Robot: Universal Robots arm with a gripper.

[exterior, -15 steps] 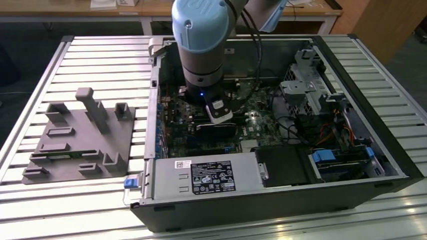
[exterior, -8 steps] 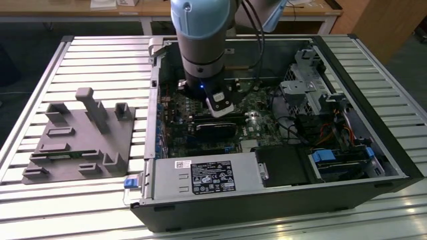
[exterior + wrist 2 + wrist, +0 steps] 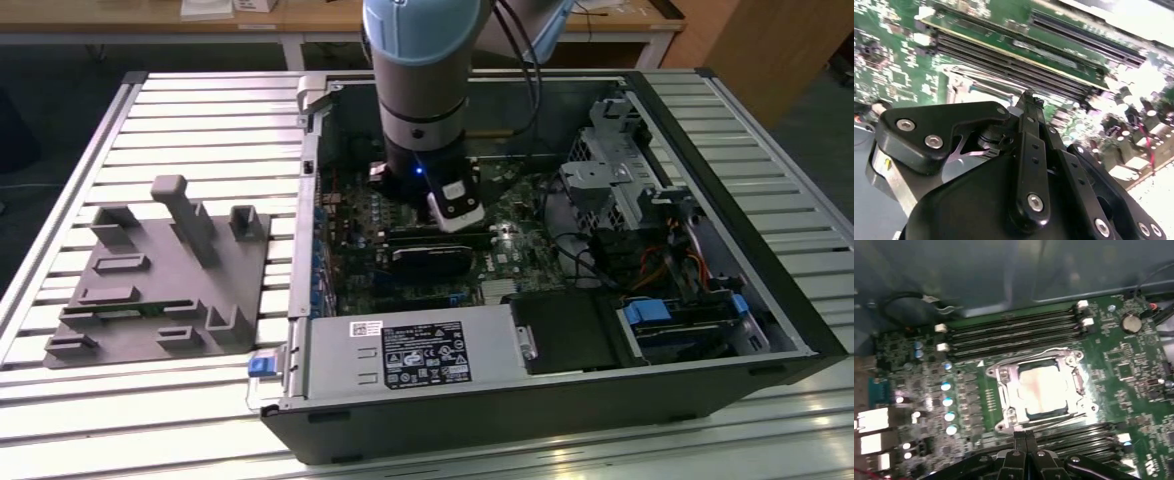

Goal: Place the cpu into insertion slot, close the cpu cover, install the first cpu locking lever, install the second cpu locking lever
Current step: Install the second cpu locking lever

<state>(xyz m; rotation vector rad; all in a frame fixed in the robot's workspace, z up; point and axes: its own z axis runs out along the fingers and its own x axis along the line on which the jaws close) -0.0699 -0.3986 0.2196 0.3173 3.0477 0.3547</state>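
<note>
In the first wrist view the cpu (image 3: 1044,390), with its pale metal top, lies inside the insertion slot (image 3: 1080,382) on the green board. The silvery cpu cover (image 3: 1007,390) lies flat around it, framing it through its window. Thin wire levers run along two sides of the socket, one (image 3: 1054,349) by the memory slots and one (image 3: 1066,422) on the gripper's side. My gripper (image 3: 1025,439) is shut with nothing between its fingers, its tips just short of the socket's near edge. In the second wrist view the gripper (image 3: 1029,97) points at the socket's metal rim (image 3: 971,85).
The arm (image 3: 420,120) reaches down into an open computer case (image 3: 307,350) lying on a slatted table. Long black memory slots (image 3: 1014,332) flank the socket. Drive cages and cables (image 3: 641,230) fill the case at the exterior view's right. A grey fixture (image 3: 160,270) stands outside at that view's left.
</note>
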